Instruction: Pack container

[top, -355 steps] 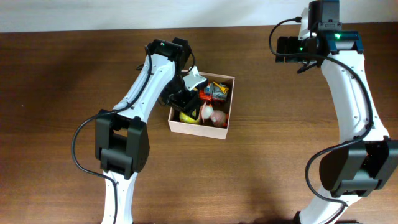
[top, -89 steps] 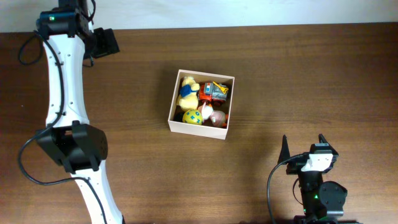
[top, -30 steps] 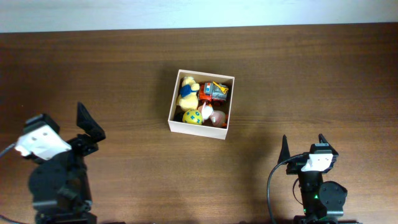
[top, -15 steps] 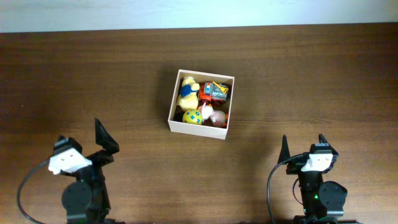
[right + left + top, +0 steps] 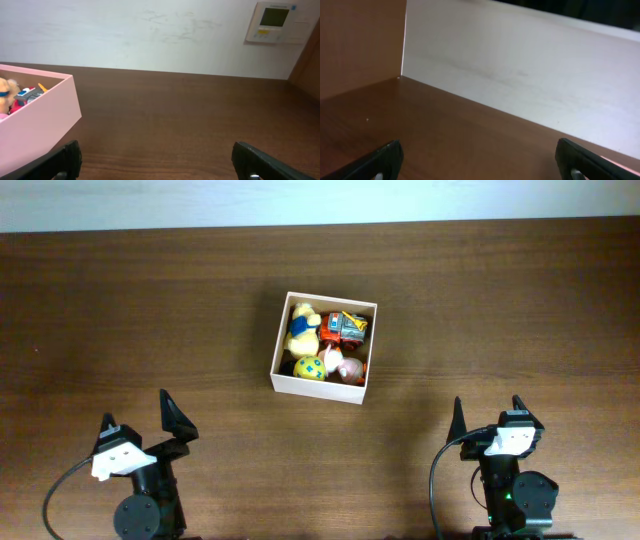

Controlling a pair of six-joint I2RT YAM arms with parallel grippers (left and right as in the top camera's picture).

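Observation:
The container (image 5: pixel 318 387), a square pink box with a tan inside, sits at the table's middle. It holds a yellow and blue plush (image 5: pixel 302 326), an orange toy car (image 5: pixel 347 327), a spotted yellow ball (image 5: pixel 309 367) and a pink toy (image 5: pixel 349 367). My left gripper (image 5: pixel 135 408) is folded back at the near left edge, open and empty, far from the box. My right gripper (image 5: pixel 488 402) rests at the near right edge, also open and empty. The right wrist view has the container (image 5: pixel 35 120) at its left, beyond the open gripper (image 5: pixel 160 165). The left wrist view shows only bare table between the left gripper's (image 5: pixel 482 165) fingers.
Brown wooden table (image 5: pixel 480 300) runs to a pale wall (image 5: pixel 520 75) at the back. A wooden side panel (image 5: pixel 360 45) stands at the left. A white wall controller (image 5: pixel 274 21) hangs at the far right.
The left arm has pulled back from the far left of the table and folded down to the near left edge. The right arm has pulled back from the far right to the near right edge. The container and toys have not moved.

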